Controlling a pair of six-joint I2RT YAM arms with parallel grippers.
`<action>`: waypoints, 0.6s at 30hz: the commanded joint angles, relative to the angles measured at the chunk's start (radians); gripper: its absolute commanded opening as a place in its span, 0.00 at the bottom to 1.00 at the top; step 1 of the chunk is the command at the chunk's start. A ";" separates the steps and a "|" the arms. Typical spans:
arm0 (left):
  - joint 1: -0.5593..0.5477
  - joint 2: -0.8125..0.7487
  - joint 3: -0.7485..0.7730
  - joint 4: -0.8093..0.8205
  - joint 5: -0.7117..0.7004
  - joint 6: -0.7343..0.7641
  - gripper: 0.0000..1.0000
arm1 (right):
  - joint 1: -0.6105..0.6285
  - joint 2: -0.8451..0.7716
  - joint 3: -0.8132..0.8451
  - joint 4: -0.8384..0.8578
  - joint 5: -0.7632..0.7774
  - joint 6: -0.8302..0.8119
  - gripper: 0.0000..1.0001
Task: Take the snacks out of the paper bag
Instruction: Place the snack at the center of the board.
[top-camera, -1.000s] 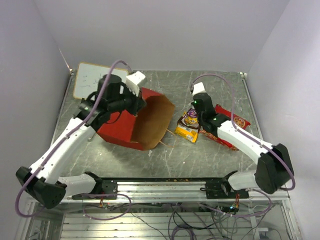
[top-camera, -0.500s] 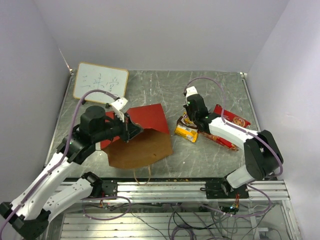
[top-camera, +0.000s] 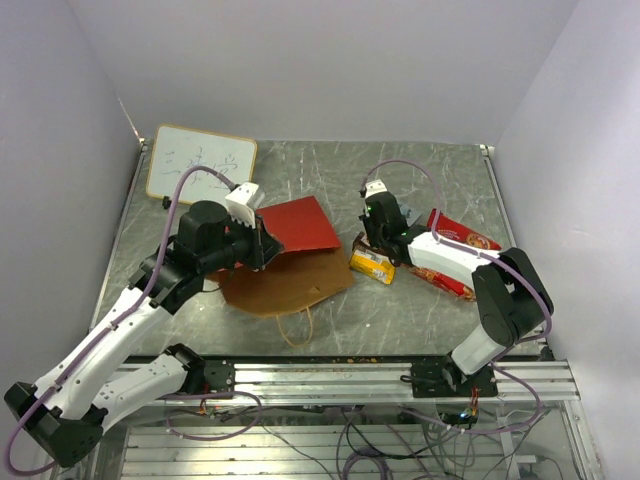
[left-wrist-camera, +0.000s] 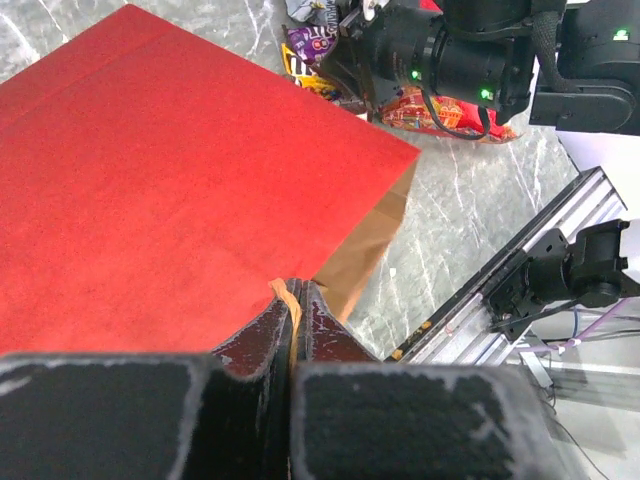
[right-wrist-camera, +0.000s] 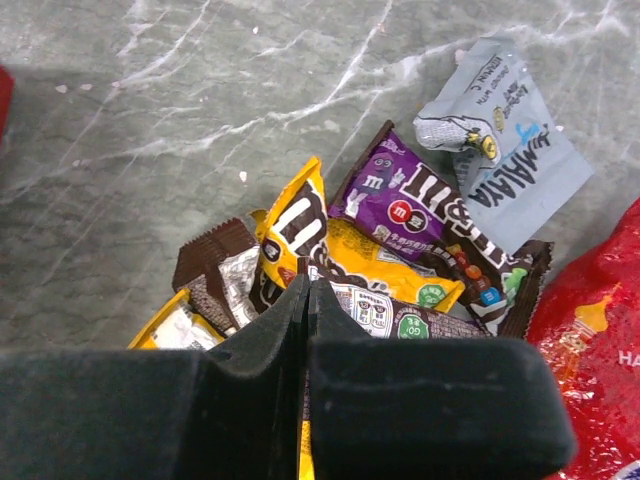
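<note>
The left claw pinches a tan strip of the red paper bag.

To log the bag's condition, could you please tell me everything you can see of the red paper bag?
The paper bag is red outside and brown kraft inside. It is held up off the table, its brown interior showing toward the near edge. One thin tan loop handle trails nearward. The left tool is shut on its edge.

**Soft, even light**

Bright diffuse light fills all views; shadows on the surface are faint. Up close, the left gripper and right gripper blur in their wrist views, while the snacks stay sharp.
</note>
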 joint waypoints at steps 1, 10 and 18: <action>-0.004 -0.008 0.027 0.034 0.003 0.036 0.07 | 0.010 0.022 0.024 0.001 -0.027 0.055 0.01; -0.004 0.007 0.059 0.032 0.080 0.038 0.07 | 0.010 0.093 0.191 -0.087 0.046 0.125 0.03; -0.003 -0.065 -0.015 0.070 0.049 -0.029 0.07 | 0.010 0.056 0.323 -0.217 0.018 0.220 0.24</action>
